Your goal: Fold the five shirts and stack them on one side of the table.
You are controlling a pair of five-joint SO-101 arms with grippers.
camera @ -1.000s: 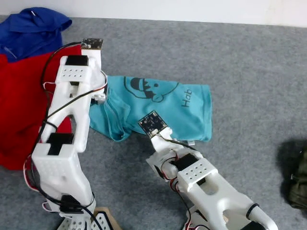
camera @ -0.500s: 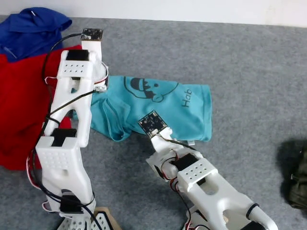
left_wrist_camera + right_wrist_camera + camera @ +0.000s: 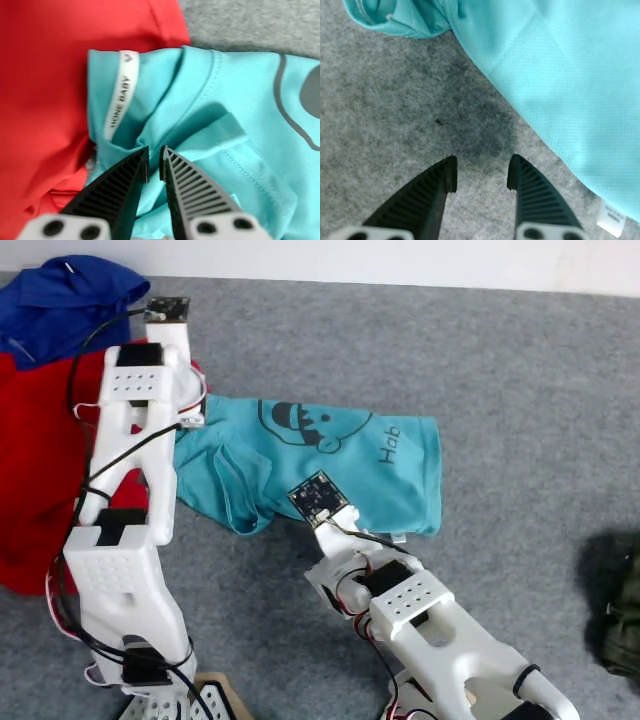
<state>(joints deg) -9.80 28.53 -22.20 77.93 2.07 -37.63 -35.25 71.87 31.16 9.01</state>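
My left pincer (image 3: 153,162), almost closed, hovers empty just above the teal shirt (image 3: 330,465) near its collar fold (against the red shirt (image 3: 40,440), left of centre). My right pincer (image 3: 480,175) hangs half open, holding nothing, over the grey table (image 3: 520,390) by the near hem.

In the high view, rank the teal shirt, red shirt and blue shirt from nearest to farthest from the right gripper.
1. teal shirt, just beyond the right gripper.
2. red shirt, at the left.
3. blue shirt, far left corner.
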